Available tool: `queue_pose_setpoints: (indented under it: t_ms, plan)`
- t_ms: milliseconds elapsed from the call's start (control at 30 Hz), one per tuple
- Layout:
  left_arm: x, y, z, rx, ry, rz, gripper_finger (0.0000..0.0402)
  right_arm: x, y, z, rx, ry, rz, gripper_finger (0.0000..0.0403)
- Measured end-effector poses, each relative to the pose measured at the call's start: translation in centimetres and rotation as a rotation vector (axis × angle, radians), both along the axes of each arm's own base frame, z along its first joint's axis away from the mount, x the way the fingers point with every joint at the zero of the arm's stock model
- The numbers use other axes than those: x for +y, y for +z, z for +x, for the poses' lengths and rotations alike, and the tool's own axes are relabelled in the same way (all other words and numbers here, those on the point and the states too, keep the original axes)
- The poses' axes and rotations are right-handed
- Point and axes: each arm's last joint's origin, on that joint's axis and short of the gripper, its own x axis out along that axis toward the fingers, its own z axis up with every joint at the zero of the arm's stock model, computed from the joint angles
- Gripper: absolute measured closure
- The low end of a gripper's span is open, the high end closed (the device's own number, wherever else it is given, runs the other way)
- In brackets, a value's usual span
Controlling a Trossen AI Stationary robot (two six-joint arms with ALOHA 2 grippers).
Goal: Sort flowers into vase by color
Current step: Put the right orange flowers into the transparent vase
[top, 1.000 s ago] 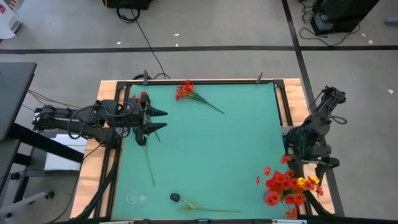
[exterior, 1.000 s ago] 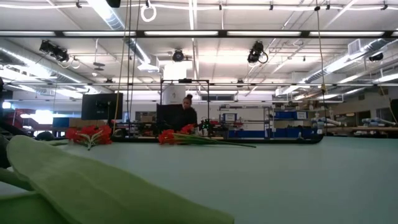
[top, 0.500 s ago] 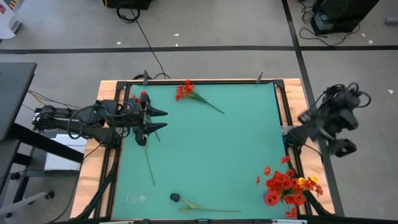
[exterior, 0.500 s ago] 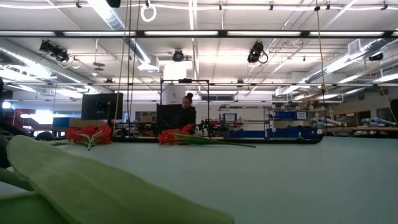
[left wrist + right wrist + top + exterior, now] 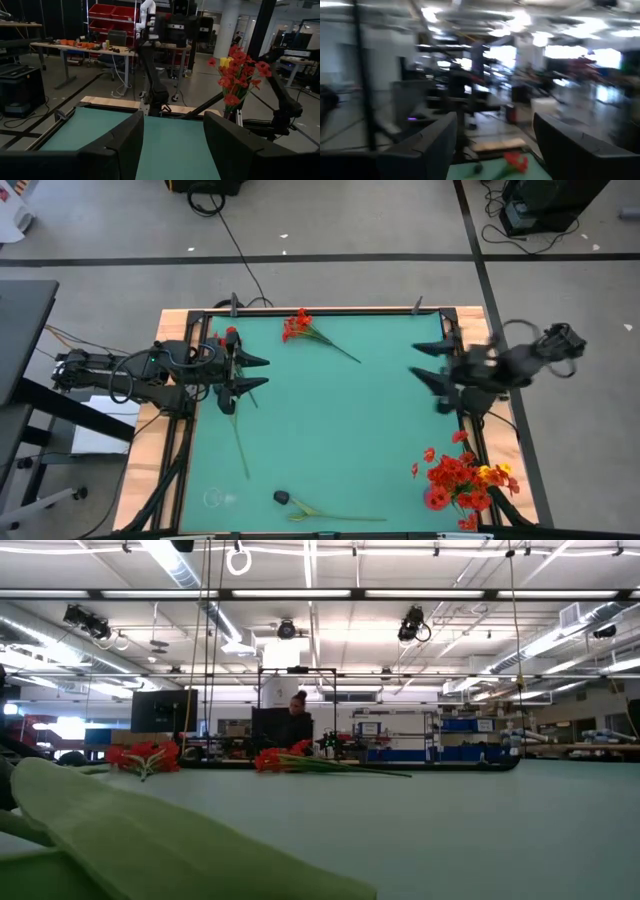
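My left gripper (image 5: 262, 372) hangs open and level over the table's left edge, holding nothing; its wrist view shows bare mat between the fingers (image 5: 172, 145). A red flower (image 5: 230, 336) lies under that arm, its stem (image 5: 241, 448) running toward the near edge. My right gripper (image 5: 428, 387) is open and blurred above the table's right side, pointing left, with nothing between its fingers (image 5: 492, 150). A red spray (image 5: 297, 325) lies at the far edge, and a dark-headed flower (image 5: 282, 498) lies near the front edge. Red and yellow flowers (image 5: 462, 478) stand in a vase (image 5: 436, 500) at the near right.
A clear glass vase (image 5: 217, 499) stands at the near left corner. A black frame (image 5: 330, 311) edges the green mat (image 5: 340, 430), whose middle is bare. A large green leaf (image 5: 150, 830) fills the low view's near left. A person (image 5: 298, 715) shows far behind the table.
My right gripper has risen from beside the bouquet at the near right corner and swung toward the far edge and in over the mat. It has turned from pointing down to pointing level toward the table's left, staying open. The flowers have not moved.
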Motion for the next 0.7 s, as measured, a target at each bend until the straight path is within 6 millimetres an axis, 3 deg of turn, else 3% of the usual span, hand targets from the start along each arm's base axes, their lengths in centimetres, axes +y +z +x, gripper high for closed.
queue_pose_setpoints:
  t_ms: [167,300,700]
  plan:
    - [0.0,0.0,0.0,0.0,0.0,0.0,0.0189,-1.1,-2.2,5.3,0.058,-0.137,0.116,0.0133]
    - [0.0,0.0,0.0,0.0,0.0,0.0,0.0189,-3.0,-3.8,8.1,0.092,-0.205,0.197,0.0133]
    - [0.0,0.0,0.0,0.0,0.0,0.0,0.0189,-10.2,-9.2,13.2,0.223,-0.166,0.521,0.0133]
